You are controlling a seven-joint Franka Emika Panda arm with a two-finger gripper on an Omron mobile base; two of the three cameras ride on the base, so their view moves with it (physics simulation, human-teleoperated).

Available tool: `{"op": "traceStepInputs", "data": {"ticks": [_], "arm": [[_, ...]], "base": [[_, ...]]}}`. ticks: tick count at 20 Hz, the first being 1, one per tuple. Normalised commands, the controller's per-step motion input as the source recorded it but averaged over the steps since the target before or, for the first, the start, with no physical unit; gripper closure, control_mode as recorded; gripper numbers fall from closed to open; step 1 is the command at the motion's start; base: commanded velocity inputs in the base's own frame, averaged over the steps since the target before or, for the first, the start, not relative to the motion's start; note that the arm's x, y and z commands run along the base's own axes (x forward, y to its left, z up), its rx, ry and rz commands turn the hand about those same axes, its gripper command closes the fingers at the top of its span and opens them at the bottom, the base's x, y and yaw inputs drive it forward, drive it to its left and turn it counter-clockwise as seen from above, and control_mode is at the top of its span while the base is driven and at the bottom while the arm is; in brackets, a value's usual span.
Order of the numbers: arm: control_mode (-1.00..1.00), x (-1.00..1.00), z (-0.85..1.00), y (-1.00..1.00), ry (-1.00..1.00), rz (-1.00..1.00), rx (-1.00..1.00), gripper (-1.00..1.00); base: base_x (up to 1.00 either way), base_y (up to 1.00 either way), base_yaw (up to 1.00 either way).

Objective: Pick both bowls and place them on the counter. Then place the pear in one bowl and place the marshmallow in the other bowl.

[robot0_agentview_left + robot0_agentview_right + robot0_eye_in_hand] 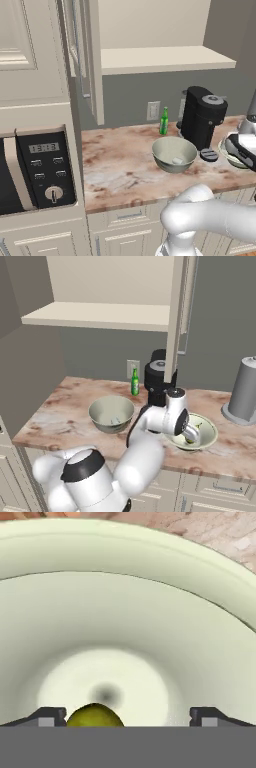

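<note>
1. I have the gripper (128, 717) hanging inside the wide, shallow bowl (209, 432). In the hand view its two dark fingertips (47, 717) stand far apart at the bottom, with nothing pinched between them.
2. The pear (95, 716) lies on the pale cream-green floor of that bowl. It sits just inside the fingertip on the view's left and well short of the other one. I cannot tell whether it touches that nearer tip.
3. In the right base view I see the arm's wrist bent down over the shallow bowl, and a yellow-green spot under the hand marks the pear there.
4. The shallow bowl stands on the marbled counter (120, 165), to the right of the black coffee machine (202, 117) as the left base view shows it.
5. The deep grey-green bowl (174, 153) stands upright on the same counter, in front of the coffee machine and to its left, apart from the shallow bowl.
6. The marshmallow (177, 160) rests in the bottom of the deep bowl, a small white block against the grey-green glaze.
7. A slim green bottle (164, 121) stands near the wall behind the deep bowl, beside a wall socket (153, 110).
8. A grey cylinder-shaped appliance (243, 390) stands on the counter at the far right of the right base view.
9. A built-in microwave (37, 172) sits at the left of the left base view, past the counter's end.
</note>
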Motion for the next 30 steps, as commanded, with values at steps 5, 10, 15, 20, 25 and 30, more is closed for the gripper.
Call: {"op": "traceStepInputs", "data": {"ticks": [5,10,15,20,25,30], "arm": [[-1.0,-0.2,0.2,0.32,-0.09,0.0,0.0,-1.0],[-1.0,-0.3,0.34,0.15,-0.07,0.0,0.0,-1.0],[-1.0,-0.48,0.36,0.08,-0.07,0.0,0.0,-1.0],[-1.0,-0.5,0.33,0.18,-0.03,0.0,-0.02,-1.0],[-1.0,-0.49,0.36,0.21,0.0,0.0,-0.02,-1.0],[-1.0,-0.55,0.28,0.26,0.0,0.0,-0.01,-1.0]], "base": [[0.0,0.0,0.0],[0.0,0.0,0.0],[0.0,0.0,0.0],[0.0,0.0,0.0],[0.0,0.0,0.0],[0.0,0.0,0.0]]}}
